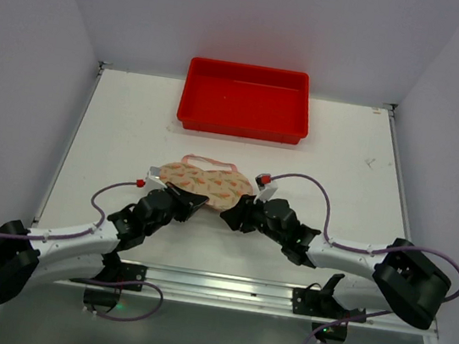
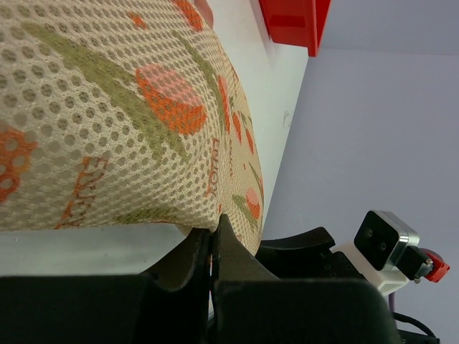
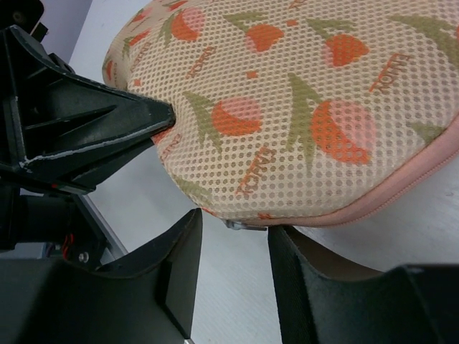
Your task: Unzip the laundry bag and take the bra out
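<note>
Nearest us, at the bottom of the right wrist view, the right gripper (image 3: pixel 234 236) has its jaws apart. One finger stands on either side of a small silvery tab (image 3: pixel 242 225) that peeps from under the near edge of the bag (image 3: pixel 308 107). We take the tab for the zip pull, though it is half hidden and we cannot be sure. At bottom centre of the left wrist view, the left gripper (image 2: pixel 213 235) has its jaws pressed together at the rim of the bag, apparently nipping the mesh there. The bag is plump, its near edge held up off the table (image 1: pixel 133 124) by the left gripper, mid-frame in the top view and just beyond both grippers. It is closed as far as we can see, and its pink edging (image 3: pixel 401 188) runs off toward the right side of the right wrist view. The bra does not show, and we judge it to be inside. To unzip well, we would close the right jaws squarely on the tab alone, catching no mesh. We would then draw it low along the curve of the edging rather than upward, with the left gripper as the anchor so that the seam is taut. The two grippers sit very near each other, so the pull should lead away from the left one. Farthest off, at the top of the top view, the red tray (image 1: pixel 242 128) stands well apart.
</note>
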Tool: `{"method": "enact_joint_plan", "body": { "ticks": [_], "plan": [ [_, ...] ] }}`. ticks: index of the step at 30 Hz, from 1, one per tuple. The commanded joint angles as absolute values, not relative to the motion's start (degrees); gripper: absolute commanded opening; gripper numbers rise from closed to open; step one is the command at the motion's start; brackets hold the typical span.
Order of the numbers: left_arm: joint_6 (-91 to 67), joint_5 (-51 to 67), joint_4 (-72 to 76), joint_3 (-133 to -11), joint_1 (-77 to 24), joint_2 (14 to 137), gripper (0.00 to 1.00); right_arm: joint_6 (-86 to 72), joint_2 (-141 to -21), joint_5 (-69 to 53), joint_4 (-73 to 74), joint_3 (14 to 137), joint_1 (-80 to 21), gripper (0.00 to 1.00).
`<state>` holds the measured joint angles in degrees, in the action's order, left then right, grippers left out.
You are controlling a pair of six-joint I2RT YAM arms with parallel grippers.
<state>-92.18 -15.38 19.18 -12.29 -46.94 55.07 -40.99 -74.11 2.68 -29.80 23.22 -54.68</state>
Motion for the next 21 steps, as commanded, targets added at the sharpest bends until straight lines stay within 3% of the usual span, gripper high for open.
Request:
{"method": "enact_joint_plan", "body": {
  "ticks": [1,10,16,21],
  "plan": [
    [-92.64,-15.47,23.03,-12.04,-47.29,55.63,0.00,-39.64,-74.62,0.97,-35.50,23.73,-54.49,0.43],
    [-92.90,-15.64,23.20,-11.43,-47.29,55.28,0.00,-39.55,-75.06,1.76,-35.86,23.12,-54.41,0.26],
    [-93.25,-16.52,22.24,-10.55,-47.29,54.05,0.00,-40.34,-74.53,2.90,-35.51,22.06,-54.14,0.02],
    [-92.99,-18.27,18.29,-9.67,-47.20,51.25,0.00,-41.04,-69.80,4.83,-30.17,20.05,-53.18,0.00]
  ]
}}
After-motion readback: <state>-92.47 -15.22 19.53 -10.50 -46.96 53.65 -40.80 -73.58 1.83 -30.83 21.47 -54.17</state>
